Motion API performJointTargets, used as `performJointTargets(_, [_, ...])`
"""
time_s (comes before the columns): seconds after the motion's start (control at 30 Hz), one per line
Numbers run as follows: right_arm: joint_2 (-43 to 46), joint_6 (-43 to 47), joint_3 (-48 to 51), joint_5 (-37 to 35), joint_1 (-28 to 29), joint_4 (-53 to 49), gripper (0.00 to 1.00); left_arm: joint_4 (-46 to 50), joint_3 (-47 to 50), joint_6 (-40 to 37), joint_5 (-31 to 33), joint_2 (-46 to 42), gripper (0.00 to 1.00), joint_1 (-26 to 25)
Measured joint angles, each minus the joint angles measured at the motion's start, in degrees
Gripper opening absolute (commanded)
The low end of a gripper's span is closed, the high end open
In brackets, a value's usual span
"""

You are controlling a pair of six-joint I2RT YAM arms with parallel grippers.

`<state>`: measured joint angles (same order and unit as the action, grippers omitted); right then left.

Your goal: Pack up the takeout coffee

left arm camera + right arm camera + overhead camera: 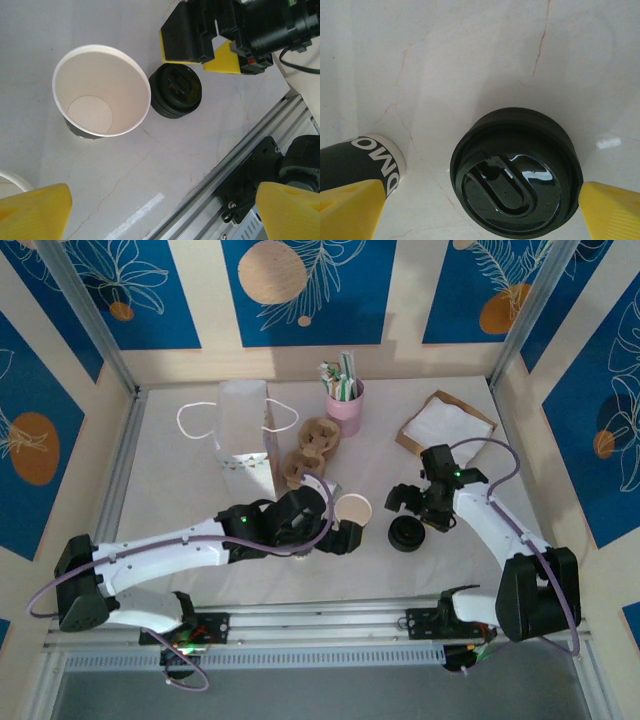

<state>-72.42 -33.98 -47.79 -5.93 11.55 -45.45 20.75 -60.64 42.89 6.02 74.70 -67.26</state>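
Note:
A round black plastic lid lies flat on the table, on no cup. Just left of it stands a lidless paper cup with a cream inside and a dark lettered band. The takeout coffee as a lidded cup is out of view. My right gripper hovers over the lid, open, its yellow fingertips wide on either side and not touching it. My left gripper is open and empty beside the lidless cup.
A brown cardboard carrier lies behind the cup, next to a white handled paper bag. A pink cup of straws and napkins on brown paper sit at the back. A metal rail bounds the near edge.

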Motion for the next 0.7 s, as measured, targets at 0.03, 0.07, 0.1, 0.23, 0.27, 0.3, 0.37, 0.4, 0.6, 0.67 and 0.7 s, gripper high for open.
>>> performJointTargets(0.03, [0.0, -0.6, 0.2, -0.9, 0.7, -0.2, 1.00, -0.2, 0.0, 0.0, 0.0, 0.0, 0.95, 0.0])
performJointTargets(0.07, [0.1, -1.2, 0.5, -1.9, 1.4, -0.3, 1.00, -0.3, 0.0, 0.0, 0.0, 0.0, 0.95, 0.0])
performJointTargets(0.1, [0.2, -1.8, 0.7, -2.8, 1.9, -0.5, 1.00, -0.5, 0.1, 0.0, 0.0, -0.1, 0.95, 0.0])
performJointTargets(0.23, [0.7, -4.0, 2.3, -5.9, 2.7, -1.2, 0.97, -0.6, 0.4, 0.0, 0.0, -0.6, 0.95, 0.0])
performJointTargets(0.27, [1.0, -4.5, 2.8, -6.4, 2.7, -1.3, 0.96, -0.7, 0.5, 0.0, 0.0, -0.7, 0.95, 0.0])
performJointTargets(0.3, [1.4, -4.8, 3.3, -6.8, 2.9, -1.3, 0.95, -0.7, 0.5, 0.0, 0.0, -0.8, 0.95, 0.0])
performJointTargets(0.37, [1.8, -5.6, 4.0, -7.3, 3.4, -1.6, 0.95, -0.7, 0.7, 0.0, 0.0, -0.9, 0.95, 0.0])
performJointTargets(0.4, [1.8, -5.7, 4.2, -7.5, 3.7, -1.6, 0.94, -0.7, 0.7, 0.0, 0.0, -1.0, 0.95, 0.0])
performJointTargets(0.6, [1.5, -6.6, 4.4, -8.3, 6.6, -1.6, 0.92, -1.1, 1.0, 0.0, 0.0, -1.1, 0.95, 0.0])
performJointTargets(0.67, [0.9, -6.7, 4.4, -8.7, 7.5, -1.6, 0.89, -1.1, 1.0, 0.0, 0.0, -1.1, 0.95, 0.0])
performJointTargets(0.7, [0.6, -6.8, 4.4, -8.9, 7.8, -1.6, 0.89, -1.1, 1.0, 0.0, 0.0, -1.1, 0.95, 0.0])
